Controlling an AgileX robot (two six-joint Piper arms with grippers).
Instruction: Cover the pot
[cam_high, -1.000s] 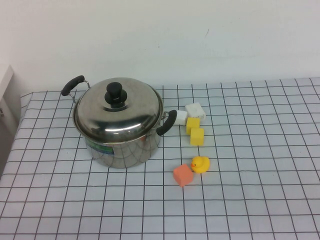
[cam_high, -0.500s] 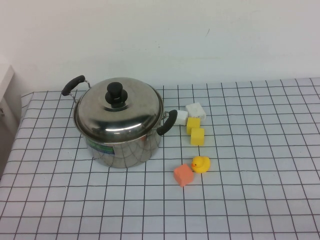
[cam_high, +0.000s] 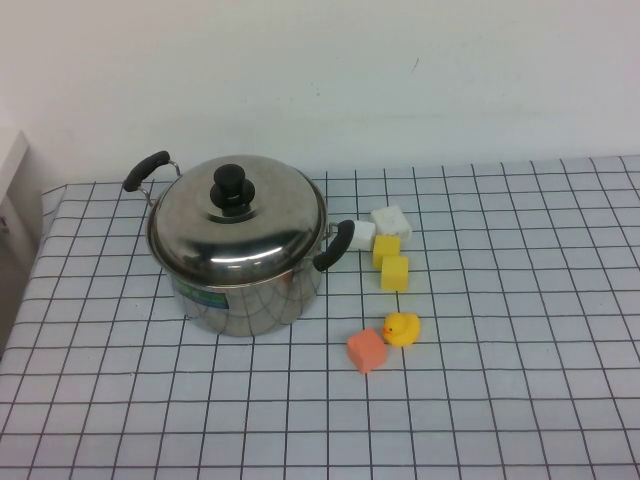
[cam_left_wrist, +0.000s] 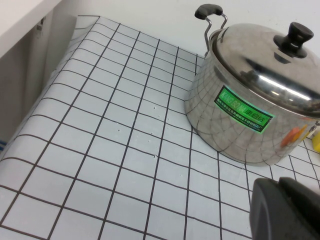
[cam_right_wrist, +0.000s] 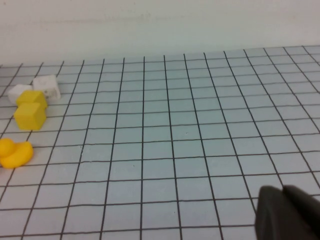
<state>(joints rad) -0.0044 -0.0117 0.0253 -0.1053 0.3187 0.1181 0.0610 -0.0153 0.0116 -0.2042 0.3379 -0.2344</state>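
The table (cam_high: 520, 300) carries the pot (cam_high: 240, 295) at its left rear, lid (cam_high: 237, 218) seated squarely on the rim, so the covering looks done (nothing left but to stay clear). Beside the pot lie two white blocks (cam_high: 390, 220), two yellow blocks (cam_high: 394, 272), an orange block (cam_high: 366, 350) and a duck (cam_high: 401, 328). The left gripper (cam_left_wrist: 287, 210) hangs near the pot, the right gripper (cam_right_wrist: 287, 215) over bare cloth; both claws are closed.

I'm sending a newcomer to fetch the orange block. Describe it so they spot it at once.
Start at the pot, lid on, at the table's left. To its right lie small toys; the orange block is the frontmost, touching a yellow duck. It is the only orange piece: the others are yellow or white. Neither claw shows in the high view.
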